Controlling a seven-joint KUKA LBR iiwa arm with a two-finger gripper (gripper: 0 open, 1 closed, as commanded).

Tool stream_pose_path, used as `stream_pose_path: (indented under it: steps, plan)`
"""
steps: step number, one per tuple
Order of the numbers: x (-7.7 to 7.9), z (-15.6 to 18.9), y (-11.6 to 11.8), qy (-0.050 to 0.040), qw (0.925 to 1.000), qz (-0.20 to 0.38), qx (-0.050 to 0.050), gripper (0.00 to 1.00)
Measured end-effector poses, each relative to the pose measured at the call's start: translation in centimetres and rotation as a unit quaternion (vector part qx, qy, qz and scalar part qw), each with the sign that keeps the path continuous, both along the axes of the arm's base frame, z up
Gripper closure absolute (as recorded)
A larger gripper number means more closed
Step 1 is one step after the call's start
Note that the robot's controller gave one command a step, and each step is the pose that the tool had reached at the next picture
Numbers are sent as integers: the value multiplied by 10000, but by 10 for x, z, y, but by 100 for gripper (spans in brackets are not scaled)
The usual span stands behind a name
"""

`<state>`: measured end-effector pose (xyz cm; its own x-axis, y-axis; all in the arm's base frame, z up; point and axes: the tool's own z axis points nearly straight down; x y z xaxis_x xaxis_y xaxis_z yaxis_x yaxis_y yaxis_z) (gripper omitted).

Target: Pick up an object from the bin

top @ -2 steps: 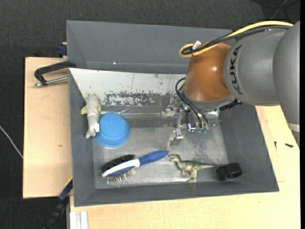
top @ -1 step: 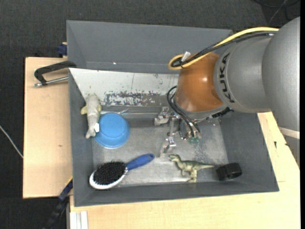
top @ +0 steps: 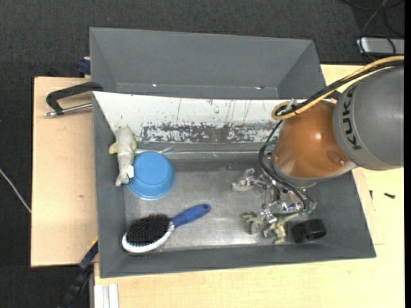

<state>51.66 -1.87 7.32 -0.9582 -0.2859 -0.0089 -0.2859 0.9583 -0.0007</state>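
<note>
Jaws low at front right of bin (top: pixel 212 194); small black object (top: pixel 308 230) just beside.

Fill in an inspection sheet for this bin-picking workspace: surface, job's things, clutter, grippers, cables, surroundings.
Surface: grey metal bin, floor scuffed, back wall scratched.
Job's things: blue cup at left; pale toy figure beside it, along the left wall; blue-handled hairbrush at front left; small black object at front right.
Clutter: black-handled lever on the table left of the bin, small dark bits on the table at right.
Grippers: gripper low over the bin's right floor, just left of the small black object.
Cables: yellow and black cables run over the orange wrist cover.
Surroundings: dark carpet.
</note>
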Motion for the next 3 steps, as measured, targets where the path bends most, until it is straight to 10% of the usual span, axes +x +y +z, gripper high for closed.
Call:
stream_pose_path:
  steps: [1,3]
  plan:
    - [-1,3,0,36,10000,6,-11,100]
    - [3,47,1,-8,10000,2,-6,100]
